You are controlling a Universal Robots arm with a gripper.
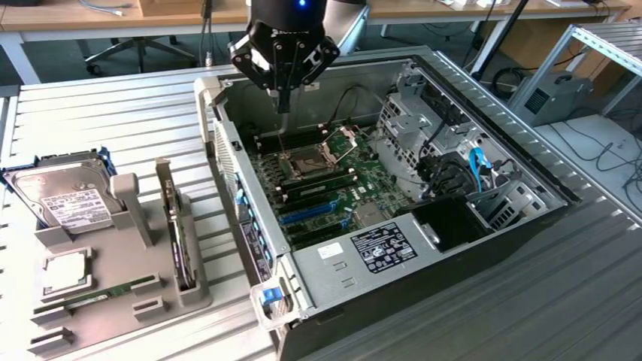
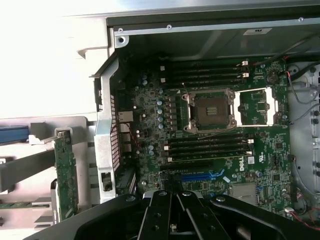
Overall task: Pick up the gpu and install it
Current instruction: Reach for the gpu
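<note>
The gpu (image 1: 177, 235) stands on its edge in a slot of the grey holder (image 1: 120, 301) at the exterior view's left, outside the computer case. In the wrist view the gpu (image 2: 65, 172) shows as a green board seen edge-on beside the case wall. My gripper (image 1: 285, 104) hangs above the rear part of the open case (image 1: 331, 64), over the motherboard (image 1: 321, 188), well apart from the gpu. Its black fingers (image 2: 159, 210) are shut together with nothing between them. A blue expansion slot (image 2: 200, 176) lies on the board just ahead of the gripper (image 2: 172, 200).
The holder also carries a silver hard drive (image 1: 68, 201), a processor chip (image 1: 65, 272) and a slim RAM stick (image 1: 101, 293). Inside the case are the open CPU socket (image 2: 210, 110), memory slots (image 2: 207, 147), drive cages (image 1: 426, 128) and cables (image 1: 471, 169). The case sits on a ribbed metal table (image 1: 110, 113).
</note>
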